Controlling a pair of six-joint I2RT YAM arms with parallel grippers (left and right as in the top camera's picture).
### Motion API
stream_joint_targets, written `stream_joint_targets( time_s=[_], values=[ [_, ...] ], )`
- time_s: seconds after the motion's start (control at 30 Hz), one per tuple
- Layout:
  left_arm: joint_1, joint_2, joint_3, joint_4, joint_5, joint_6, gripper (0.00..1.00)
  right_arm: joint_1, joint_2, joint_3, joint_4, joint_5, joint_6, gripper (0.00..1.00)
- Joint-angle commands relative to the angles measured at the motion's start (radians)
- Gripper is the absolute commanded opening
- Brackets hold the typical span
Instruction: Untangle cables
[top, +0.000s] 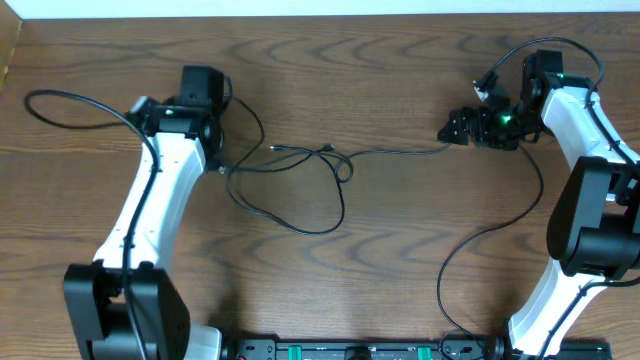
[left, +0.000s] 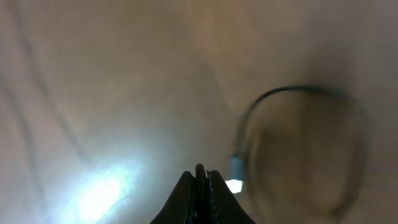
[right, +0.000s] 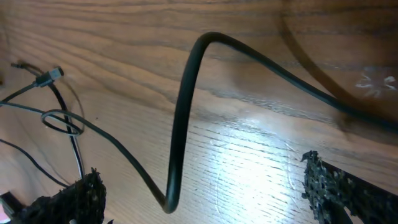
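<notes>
The thin black cord (top: 300, 222) lies mid-table. It has a small knot (top: 340, 165), a plug end (top: 272, 148) and a straight run to my right gripper (top: 452, 130). In the right wrist view the knot (right: 62, 121) and plug (right: 50, 74) show at the left, and that gripper (right: 205, 193) is wide open, with cord bending between its fingers. My left gripper (left: 199, 177) is shut low over the table with a thin dark strand pinched in it. A blurred cord loop (left: 298, 93) with a pale plug (left: 235, 171) lies beside it. I cannot make out the white cord.
The wooden table (top: 400, 260) has a pale wall along its far edge. Thicker black arm wires curve beside each arm, one at the right (top: 470, 245) and one at the far left (top: 80, 100). The arm bases stand at the front.
</notes>
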Motion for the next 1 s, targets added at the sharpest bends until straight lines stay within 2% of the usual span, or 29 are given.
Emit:
stream_joint_targets(
  time_s=[0.0, 0.23, 0.4, 0.63, 0.87, 0.9, 0.97],
  values=[
    [0.003, -0.112, 0.086, 0.051, 0.026, 0.086, 0.08, -0.006, -0.003, -0.003, -0.004, -0.031, -0.028, 0.99],
    [0.003, -0.3, 0.087, 0.224, 0.057, 0.087, 0.08, -0.005, -0.003, -0.003, -0.016, -0.029, -0.033, 0.99],
    [0.003, -0.389, 0.087, 0.282, 0.069, 0.09, 0.08, -0.005, -0.003, -0.003, -0.016, -0.028, -0.033, 0.99],
    [0.003, -0.427, 0.087, 0.319, 0.135, 0.102, 0.08, -0.005, -0.003, -0.003, -0.016, -0.028, -0.033, 0.99],
    [0.003, -0.428, 0.087, 0.422, 0.25, 0.12, 0.08, -0.002, -0.003, -0.003, -0.02, -0.029, -0.039, 0.99],
    [0.003, -0.428, 0.087, 0.421, 0.265, 0.12, 0.08, 0.002, -0.003, -0.003, -0.026, -0.052, -0.069, 0.99],
    [0.003, -0.426, 0.087, 0.417, 0.279, 0.119, 0.08, 0.016, -0.003, -0.003, -0.066, -0.204, -0.239, 0.99]
  ],
)
